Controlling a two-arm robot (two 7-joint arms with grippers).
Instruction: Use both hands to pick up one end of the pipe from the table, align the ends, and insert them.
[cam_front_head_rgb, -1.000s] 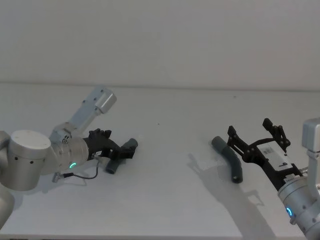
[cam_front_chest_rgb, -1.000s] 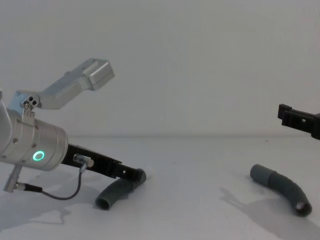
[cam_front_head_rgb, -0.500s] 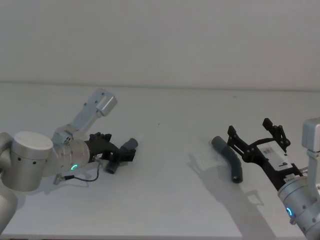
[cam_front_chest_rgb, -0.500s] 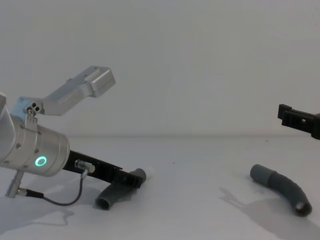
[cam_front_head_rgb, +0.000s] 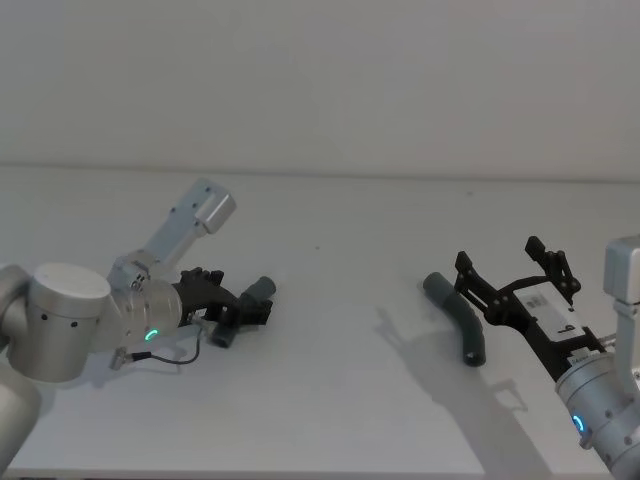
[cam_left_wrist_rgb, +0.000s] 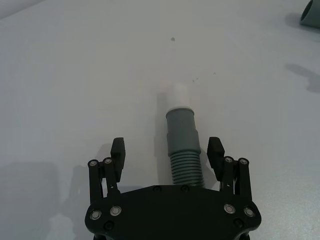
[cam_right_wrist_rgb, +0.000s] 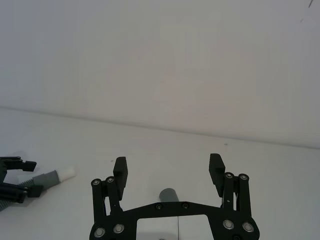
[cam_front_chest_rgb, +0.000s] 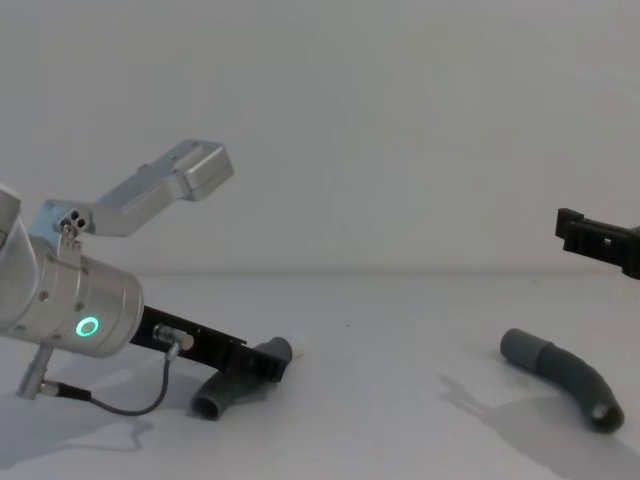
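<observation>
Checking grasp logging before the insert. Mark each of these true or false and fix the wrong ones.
1. The left claw has its jaws open on either side of the left pipe piece. True.
2. The two pipe pieces are already joined. False: they lie far apart on the table, with the right pipe piece on its own.
3. The right claw is shut on the right pipe piece. False: its jaws are open and hold nothing.
4. The left pipe piece ends in a white tip. True.
</observation>
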